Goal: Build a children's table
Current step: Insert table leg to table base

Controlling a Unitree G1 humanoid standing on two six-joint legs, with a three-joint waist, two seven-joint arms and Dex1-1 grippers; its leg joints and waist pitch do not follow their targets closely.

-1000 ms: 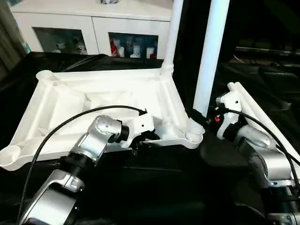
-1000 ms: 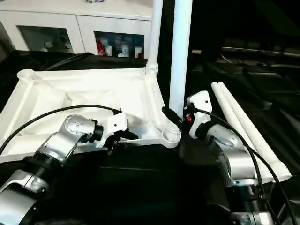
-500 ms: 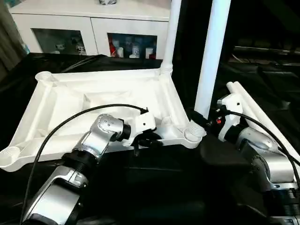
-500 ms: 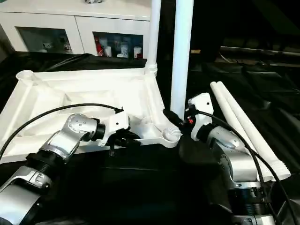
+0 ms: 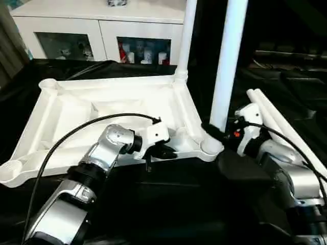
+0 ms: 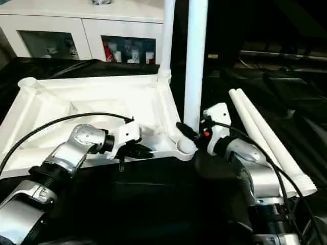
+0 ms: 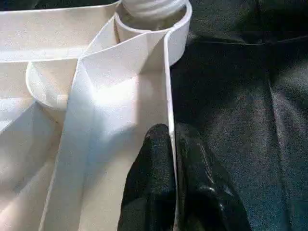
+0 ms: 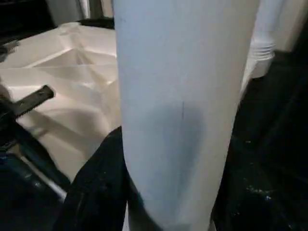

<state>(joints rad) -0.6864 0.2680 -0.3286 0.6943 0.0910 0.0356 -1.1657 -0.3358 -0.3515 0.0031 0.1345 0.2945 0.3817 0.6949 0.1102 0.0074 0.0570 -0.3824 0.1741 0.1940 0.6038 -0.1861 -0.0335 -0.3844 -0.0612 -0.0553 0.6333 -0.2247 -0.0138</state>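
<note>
The children's table lies as a white tabletop (image 5: 102,109) upside down on the black work table. One white leg (image 5: 186,35) stands in its far right corner socket. A second leg (image 5: 227,61) stands in the near right socket (image 5: 210,147). My right gripper (image 5: 217,131) is shut on this leg just above the socket; in the right wrist view the leg (image 8: 178,96) sits against a black finger (image 8: 98,192). My left gripper (image 5: 166,150) is shut on the tabletop's near rim (image 7: 166,72), one fingertip (image 7: 156,144) on each side of the thin wall.
Two loose white legs (image 6: 260,132) lie side by side on the black cloth to the right of my right arm. A white cabinet (image 5: 102,30) with glass doors stands behind the work table. Black cables run along both forearms.
My left gripper's fingers have closed onto the tabletop's near rim. My right gripper has stayed on the near leg, which stands almost as before.
</note>
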